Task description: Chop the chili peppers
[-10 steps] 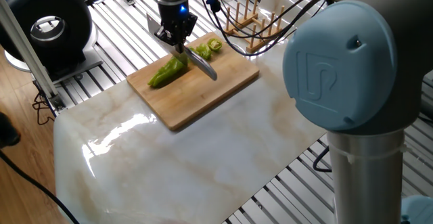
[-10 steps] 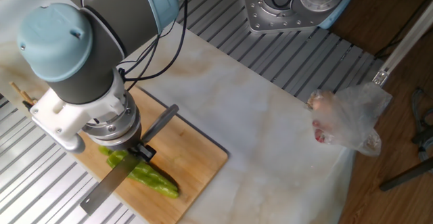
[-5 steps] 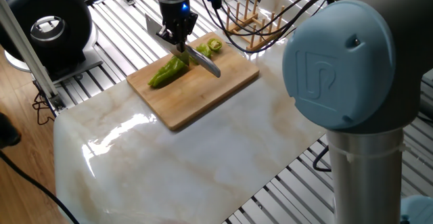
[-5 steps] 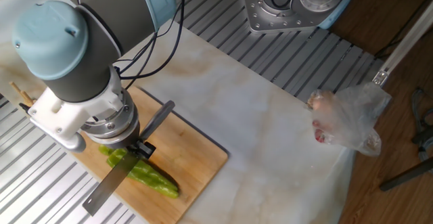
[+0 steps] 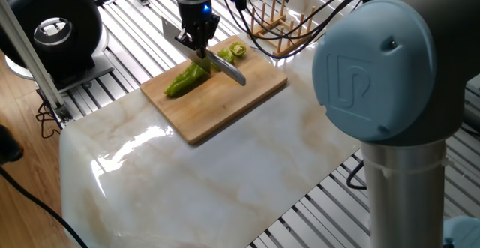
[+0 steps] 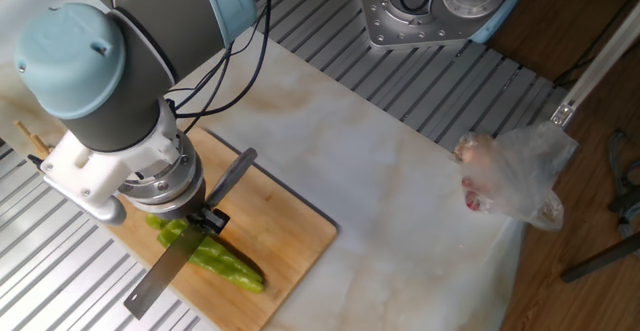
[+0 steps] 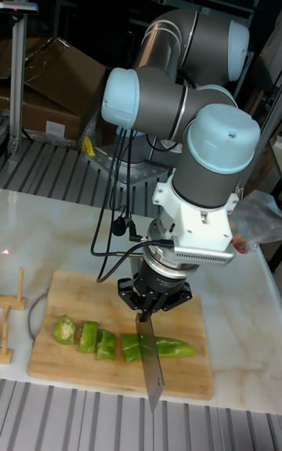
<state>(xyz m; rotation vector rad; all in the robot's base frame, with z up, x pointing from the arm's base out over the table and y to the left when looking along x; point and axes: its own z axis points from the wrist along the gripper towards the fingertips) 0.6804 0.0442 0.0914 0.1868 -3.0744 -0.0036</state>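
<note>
Gripping the dark handle of a broad steel knife (image 7: 150,363), the black two-finger gripper (image 7: 144,312) is clenched tight, the blade standing edge-down across the long wrinkled light-green chili pepper (image 7: 163,348) on the rectangular wooden cutting board (image 7: 185,377). The tall fixed view gives us the best of it: three cut green pepper pieces (image 7: 85,336) in a row to the left of the blade, the uncut tapered length stretching right. One fixed view hides most of that; there the gripper (image 5: 199,49) blocks the cut, with just the pepper (image 5: 184,82) on one side and several cut pieces, one ring-like, on the other. It also shows the small wooden rack (image 5: 277,23) beyond the board (image 5: 225,106). The other fixed view, from above, adds a clear plastic bag (image 6: 515,176) at the marble table's (image 6: 400,221) far edge, well apart from the board. The arm's wrist points straight down over the board, blue-capped joints (image 7: 223,135) folded above it.
</note>
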